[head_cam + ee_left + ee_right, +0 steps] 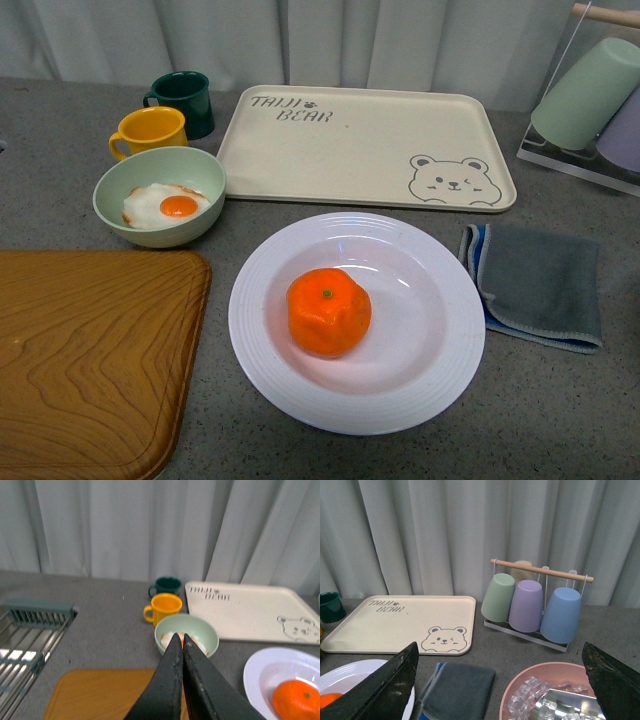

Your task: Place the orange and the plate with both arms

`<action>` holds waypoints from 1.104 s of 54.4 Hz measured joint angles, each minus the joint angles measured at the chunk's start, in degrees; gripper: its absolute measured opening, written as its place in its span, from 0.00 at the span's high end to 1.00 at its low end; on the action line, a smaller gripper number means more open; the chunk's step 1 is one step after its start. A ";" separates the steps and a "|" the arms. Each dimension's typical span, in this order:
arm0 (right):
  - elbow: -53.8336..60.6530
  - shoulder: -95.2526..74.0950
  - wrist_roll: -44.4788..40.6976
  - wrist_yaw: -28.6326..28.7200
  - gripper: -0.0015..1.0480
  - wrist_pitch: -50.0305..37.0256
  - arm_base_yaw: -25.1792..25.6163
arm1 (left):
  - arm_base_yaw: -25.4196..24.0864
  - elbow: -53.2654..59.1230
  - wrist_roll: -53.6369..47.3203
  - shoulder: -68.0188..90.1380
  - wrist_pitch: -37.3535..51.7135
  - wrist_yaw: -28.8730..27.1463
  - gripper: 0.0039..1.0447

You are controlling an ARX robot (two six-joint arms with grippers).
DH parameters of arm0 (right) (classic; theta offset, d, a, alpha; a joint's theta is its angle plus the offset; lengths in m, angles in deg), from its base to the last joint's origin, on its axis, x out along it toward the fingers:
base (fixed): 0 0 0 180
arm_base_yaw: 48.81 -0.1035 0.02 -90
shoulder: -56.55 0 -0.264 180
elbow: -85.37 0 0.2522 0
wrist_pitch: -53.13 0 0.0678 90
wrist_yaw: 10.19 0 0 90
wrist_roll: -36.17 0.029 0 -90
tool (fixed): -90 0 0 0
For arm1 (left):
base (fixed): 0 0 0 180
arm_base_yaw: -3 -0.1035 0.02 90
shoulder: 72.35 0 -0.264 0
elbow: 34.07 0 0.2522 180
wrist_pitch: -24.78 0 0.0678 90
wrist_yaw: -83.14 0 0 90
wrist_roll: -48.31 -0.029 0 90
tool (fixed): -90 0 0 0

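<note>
The orange point(328, 311) lies in the middle of the white plate point(440, 370), near the table's front in the front view. Neither arm shows in that view. In the left wrist view my left gripper point(179, 639) is shut with nothing between its fingers, held above the wooden board point(100, 692), with the plate point(260, 672) and orange point(296, 700) off to one side. My right gripper point(500, 652) stands wide open and empty above the grey cloth point(460, 687). The plate's rim point(340, 672) and a sliver of the orange point(329, 700) show at that view's edge.
A cream bear-print tray point(365, 145) lies behind the plate. A pale green bowl with a fried egg point(160, 200), a yellow mug point(148, 130) and a dark green mug point(182, 100) stand at the left. A cup rack point(535, 605), a pink bowl of ice point(552, 695) and a metal dish rack point(27, 640) flank the scene.
</note>
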 joint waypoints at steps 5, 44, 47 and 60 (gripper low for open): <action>0.00 0.00 0.00 0.02 0.09 0.00 0.00 | 0.00 0.00 0.00 -1.25 -0.33 0.00 0.97; -18.60 -77.79 18.03 8.07 0.09 -10.86 -15.58 | 0.00 0.00 -0.09 -1.36 -0.42 0.00 0.06; -20.96 -83.06 21.24 9.35 0.09 -10.51 -15.65 | 0.00 0.00 -0.09 -1.36 -0.42 0.00 0.06; -30.01 -99.56 31.80 15.85 0.09 -12.66 -15.02 | 0.00 0.00 -0.11 -1.36 -0.42 0.00 0.06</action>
